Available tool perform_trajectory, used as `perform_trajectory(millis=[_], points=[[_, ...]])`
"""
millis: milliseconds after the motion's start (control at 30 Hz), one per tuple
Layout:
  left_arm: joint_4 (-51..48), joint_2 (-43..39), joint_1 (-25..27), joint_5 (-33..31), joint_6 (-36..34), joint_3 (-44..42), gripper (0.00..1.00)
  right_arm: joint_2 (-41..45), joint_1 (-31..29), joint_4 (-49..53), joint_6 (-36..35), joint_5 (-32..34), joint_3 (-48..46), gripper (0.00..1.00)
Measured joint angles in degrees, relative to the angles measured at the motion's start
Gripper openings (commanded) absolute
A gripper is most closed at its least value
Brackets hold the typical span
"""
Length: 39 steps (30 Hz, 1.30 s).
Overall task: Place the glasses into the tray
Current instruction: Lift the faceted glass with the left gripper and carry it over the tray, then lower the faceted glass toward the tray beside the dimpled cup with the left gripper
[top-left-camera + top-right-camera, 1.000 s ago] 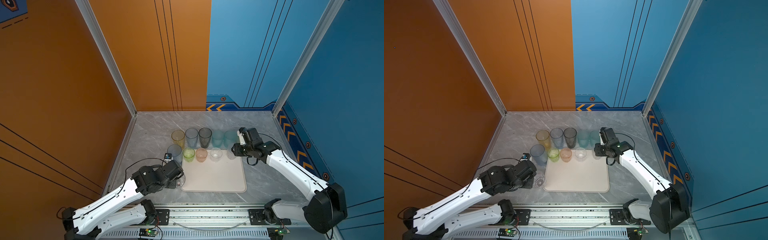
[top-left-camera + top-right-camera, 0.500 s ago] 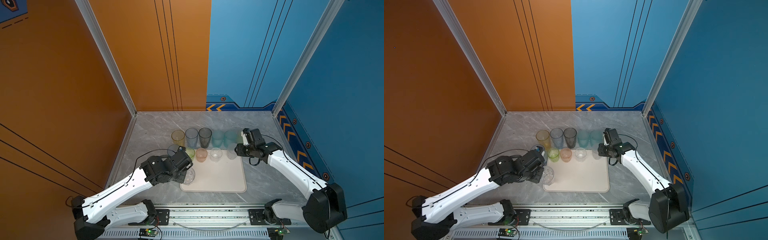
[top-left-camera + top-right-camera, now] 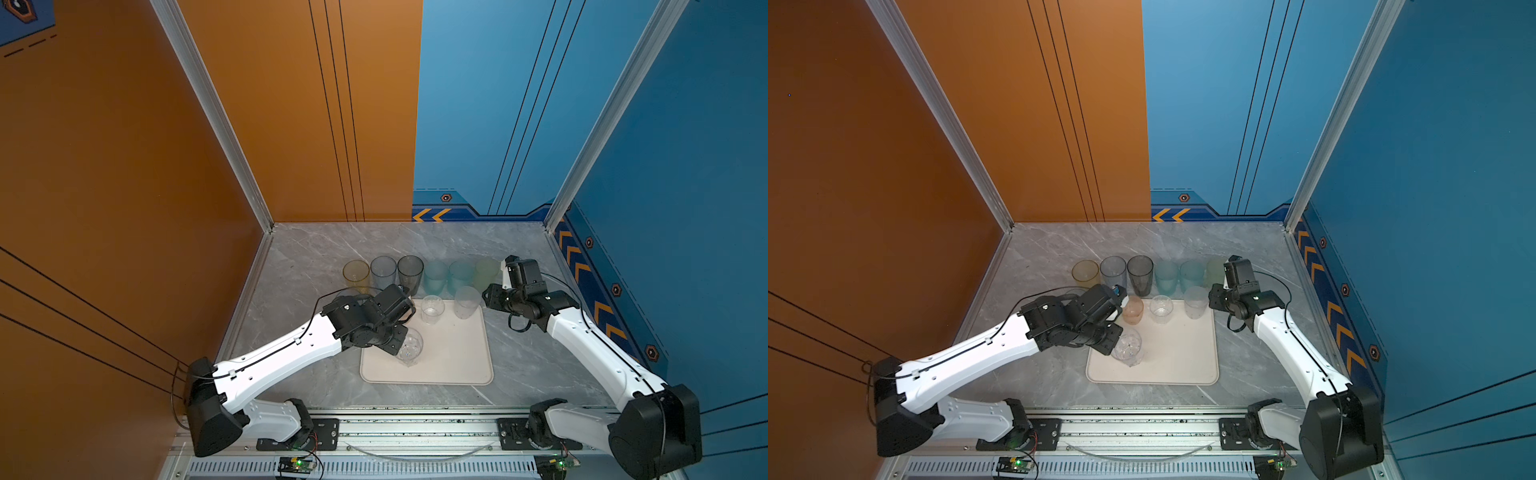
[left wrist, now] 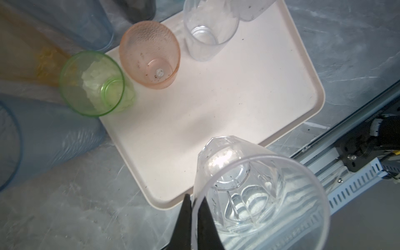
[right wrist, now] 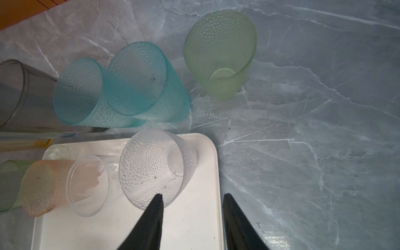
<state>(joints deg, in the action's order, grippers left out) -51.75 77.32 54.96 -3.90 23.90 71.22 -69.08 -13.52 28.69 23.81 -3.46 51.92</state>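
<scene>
Pinching a clear glass (image 4: 249, 190), the left gripper (image 4: 194, 198) hangs by the tray's (image 3: 453, 357) left edge. The right gripper (image 5: 192, 194) gapes over its far-right corner.

Tray (image 3: 457, 357) plain cream-white. Table (image 3: 316, 257) grey marble, white veins. Far row, left to right: yellow tumbler (image 3: 356, 272), blue tumbler (image 3: 383, 269), smoky grey tumbler (image 3: 410, 269), teal dimpled tumblers (image 5: 134, 78), pale green dimpled tumbler (image 5: 220, 52). Nearer: bright green glass (image 4: 93, 86), pink dimpled tumbler (image 4: 149, 54), clear smooth glass (image 4: 207, 32), clear dimpled tumbler (image 5: 151, 168), clear faceted glass (image 4: 259, 194).
</scene>
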Motion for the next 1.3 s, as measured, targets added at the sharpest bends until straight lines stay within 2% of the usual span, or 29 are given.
perform_trajectory(millis=[600,800,1300], points=[[5.60,34.23,4.37,8.04,-14.25,30.27,0.00,2.23,4.50,-0.87,0.68,-0.92,-0.02,0.44],[3.82,40.72,4.37,7.85,-16.20,36.35,0.00,2.23,5.42,-0.87,0.68,-1.16,-0.02,0.44],[-0.61,50.53,4.22,5.57,-18.34,47.25,0.00,2.12,6.05,-0.87,0.63,-2.54,0.00,0.44]])
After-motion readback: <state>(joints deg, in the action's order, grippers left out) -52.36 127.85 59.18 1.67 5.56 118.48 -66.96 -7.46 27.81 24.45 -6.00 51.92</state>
